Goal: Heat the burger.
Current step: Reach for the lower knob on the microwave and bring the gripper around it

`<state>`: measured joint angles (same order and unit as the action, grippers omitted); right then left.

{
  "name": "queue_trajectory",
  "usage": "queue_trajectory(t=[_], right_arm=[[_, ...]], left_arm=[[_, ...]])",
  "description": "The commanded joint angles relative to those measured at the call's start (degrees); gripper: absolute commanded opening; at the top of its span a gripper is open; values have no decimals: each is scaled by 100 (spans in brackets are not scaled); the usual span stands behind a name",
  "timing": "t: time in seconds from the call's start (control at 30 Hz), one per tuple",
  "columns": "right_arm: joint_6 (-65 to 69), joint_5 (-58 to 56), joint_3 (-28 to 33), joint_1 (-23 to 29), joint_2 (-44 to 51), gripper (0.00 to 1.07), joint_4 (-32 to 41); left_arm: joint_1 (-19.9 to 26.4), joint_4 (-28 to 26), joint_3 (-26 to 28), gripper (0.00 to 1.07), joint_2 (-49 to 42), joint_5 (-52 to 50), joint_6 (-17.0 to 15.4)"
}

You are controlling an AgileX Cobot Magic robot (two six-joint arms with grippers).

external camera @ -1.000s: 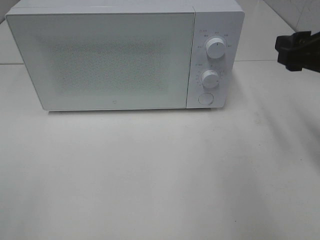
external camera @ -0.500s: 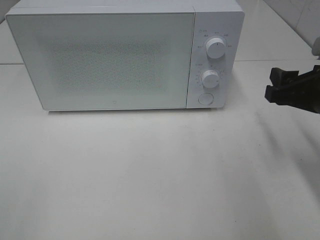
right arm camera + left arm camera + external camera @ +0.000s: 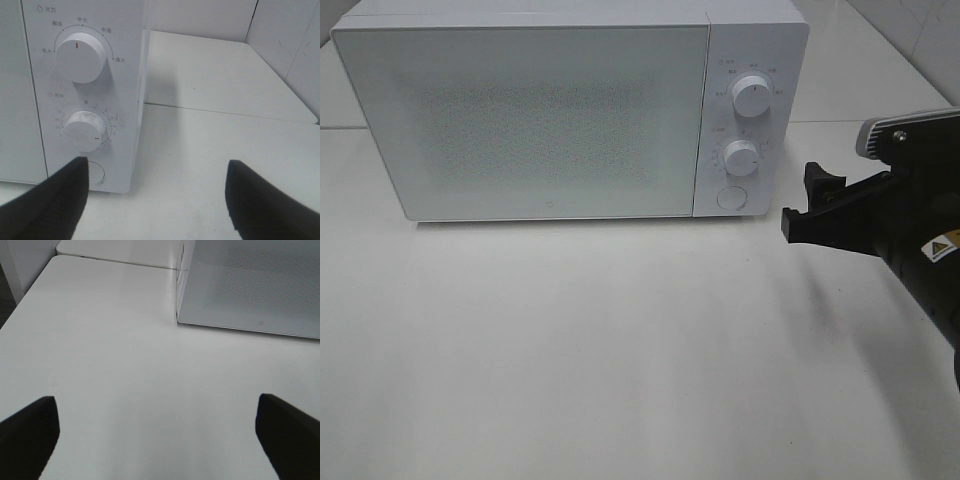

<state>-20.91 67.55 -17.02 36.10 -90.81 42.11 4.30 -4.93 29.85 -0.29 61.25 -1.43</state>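
A: Right gripper (image 3: 807, 203) status?
B: Jaws spread wide, holding nothing, just right of the microwave (image 3: 520, 120) control panel, near its knobs.
A: Left gripper (image 3: 155, 405)?
B: Jaws wide apart, empty, over the table (image 3: 100, 340) off the microwave's front-left corner.
A: Burger?
B: Visible in no view. The microwave door is shut.

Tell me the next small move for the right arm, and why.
Probably ease the right pincer toward the knobs on the microwave: its door is shut, no burger shows, and the open pincer sits about level with the knobs, short of touching them.
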Motion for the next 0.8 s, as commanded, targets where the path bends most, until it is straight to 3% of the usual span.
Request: queue_trajectory(t=[0.03, 0.1, 0.27, 0.8], right_arm=[[-92, 350, 0, 241, -57, 75, 298], [-92, 584, -57, 573, -74, 75, 676], [-235, 607, -298, 819, -74, 75, 900], [-246, 642, -1008, 877, -768, 75, 888]], left_arm=[[17, -46, -17, 100, -92, 0, -23], [17, -46, -17, 100, -92, 0, -23], [17, -46, -17, 100, -92, 0, -23], [17, -46, -17, 100, -92, 0, -23]])
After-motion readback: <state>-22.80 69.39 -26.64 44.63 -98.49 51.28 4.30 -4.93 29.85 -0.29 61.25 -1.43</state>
